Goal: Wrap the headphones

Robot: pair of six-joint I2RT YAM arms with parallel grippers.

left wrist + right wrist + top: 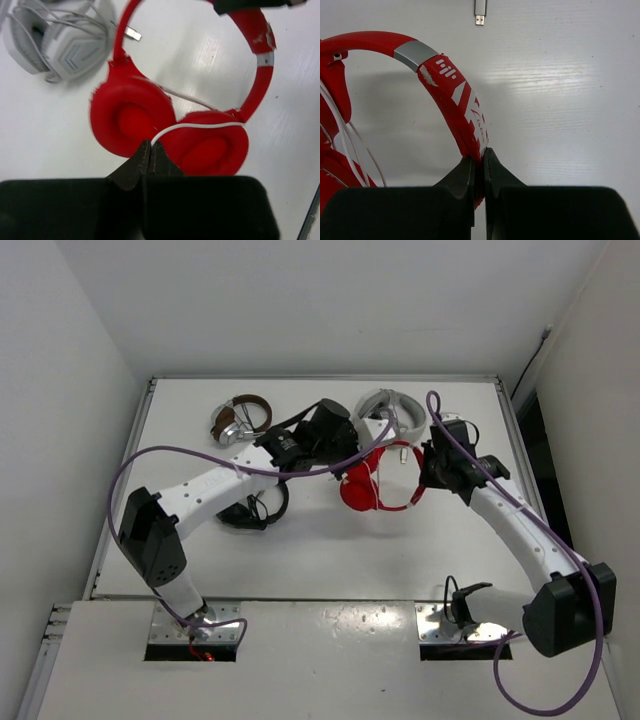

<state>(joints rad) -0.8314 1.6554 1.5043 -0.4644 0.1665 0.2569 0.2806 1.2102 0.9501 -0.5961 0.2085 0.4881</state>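
**Top view.** Three sets of headphones lie on the glossy white worktop [300, 560]. The red headphones [372, 485] are held above it, right of centre. A white-grey set [385, 405] lies just behind them. A silver set with a brown band [240, 420] lies far left. A black set [255, 512] lies nearer, partly under the left arm.

**Left wrist view.** The left gripper [151, 147] has its fingers pressed together, pinching the thin white cable [200, 126]. The cable curves along the rim of one of the two earcups [131, 117]. Both earcups are round, padded and red, and lie side by side, touching.

**Right wrist view.** The right gripper [480, 157] has its fingers closed on the headband [455, 95]. The band is smooth red plastic with white lettering, one scuff and one grey segment [417, 50]. One silver plug [480, 10] lies on the worktop, well apart from the band.
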